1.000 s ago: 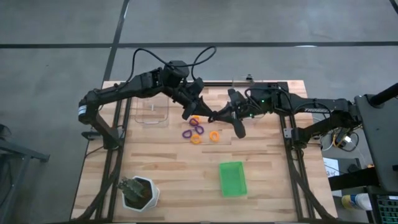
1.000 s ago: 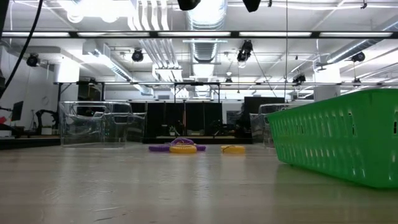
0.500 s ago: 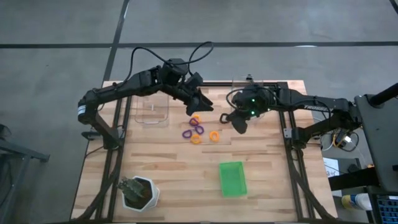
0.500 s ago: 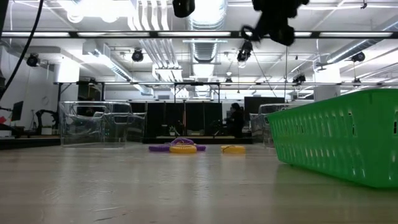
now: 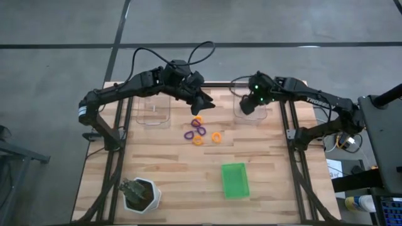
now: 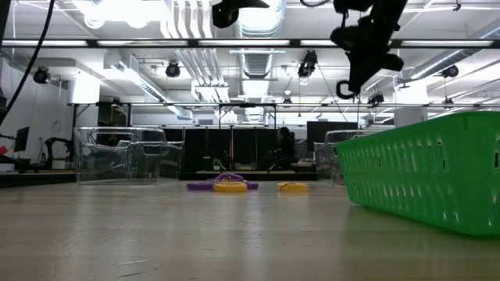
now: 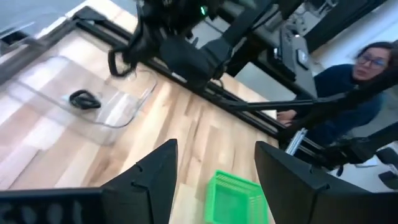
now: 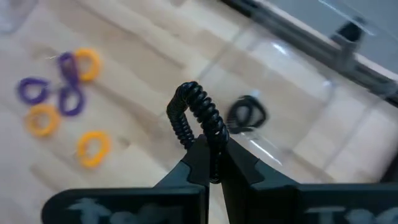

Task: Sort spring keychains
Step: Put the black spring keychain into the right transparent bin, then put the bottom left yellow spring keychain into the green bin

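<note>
My right gripper (image 5: 247,108) is over the clear bin (image 5: 250,114) at the table's far right, shut on a black spring keychain (image 8: 194,111). A second black keychain (image 8: 246,114) lies on that bin's floor. Several purple and orange keychains (image 5: 201,130) lie flat on the wood mid-table; they also show in the right wrist view (image 8: 62,93). My left gripper (image 5: 205,104) is open and empty above the table, just beyond that pile; its fingers (image 7: 155,180) show wide apart in the left wrist view. My right gripper pinches the black keychain's coil at one spot of the loop (image 8: 210,142) between its two shut fingers. The rest of the loop sticks out past the fingertips. In the low view the loop (image 6: 344,87) hangs below the fingers, lifted clear above the bin.
A second clear bin (image 5: 154,112) stands at the far left. The green tray (image 5: 235,180) sits near the front. A white pot with a cactus (image 5: 141,193) stands at the front left. A person (image 7: 367,68) is beyond the table.
My right gripper has gone from beside the pile toward the table's far right, carrying the black keychain over the right clear bin. My left gripper has drawn a little away from the pile toward the far edge.
</note>
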